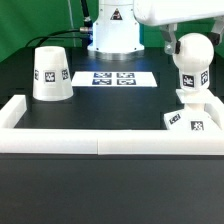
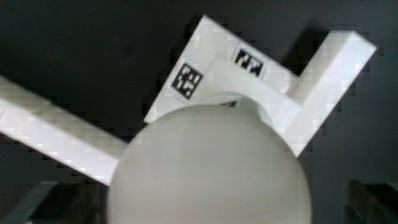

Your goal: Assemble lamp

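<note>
Directly above base (image 2: 240,70), hovering with gripper (image 2: 205,205) wide open astride bulb (image 2: 205,150), gripping nothing. Risk: clipping bulb's round head sideways, tipping it off base.

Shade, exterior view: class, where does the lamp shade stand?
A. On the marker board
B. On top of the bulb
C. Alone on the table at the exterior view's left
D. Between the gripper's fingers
C: the shade stands upright on the dark table at the exterior view's left. It is apart from the marker board, and the bulb is far off at the right.
</note>
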You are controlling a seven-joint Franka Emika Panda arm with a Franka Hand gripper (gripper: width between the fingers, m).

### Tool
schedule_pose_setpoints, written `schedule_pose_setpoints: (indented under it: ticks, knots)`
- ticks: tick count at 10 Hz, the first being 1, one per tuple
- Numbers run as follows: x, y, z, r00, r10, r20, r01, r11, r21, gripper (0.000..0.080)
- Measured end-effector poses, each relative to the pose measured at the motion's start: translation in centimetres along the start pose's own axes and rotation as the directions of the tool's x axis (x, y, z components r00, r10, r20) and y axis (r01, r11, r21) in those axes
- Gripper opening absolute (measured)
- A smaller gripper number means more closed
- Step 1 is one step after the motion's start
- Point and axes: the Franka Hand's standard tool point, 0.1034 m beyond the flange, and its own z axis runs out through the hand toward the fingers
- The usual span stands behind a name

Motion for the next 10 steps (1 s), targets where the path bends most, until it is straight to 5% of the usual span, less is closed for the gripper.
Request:
schedule_pose_setpoints:
  ticks: [6,7,10]
  knots:
    - [0.14,0.58,0.86,1.000,0.005,-0.016,-0.006,1.000,-0.002,0.0699]
    - [0.14,0.58,0.87,1.000,0.005,-0.016,-0.005,1.000,-0.002,0.0573]
    - [0.15,0.58,0.86,1.000,0.022,-0.016,-0.022,1.000,-0.002,0.0575]
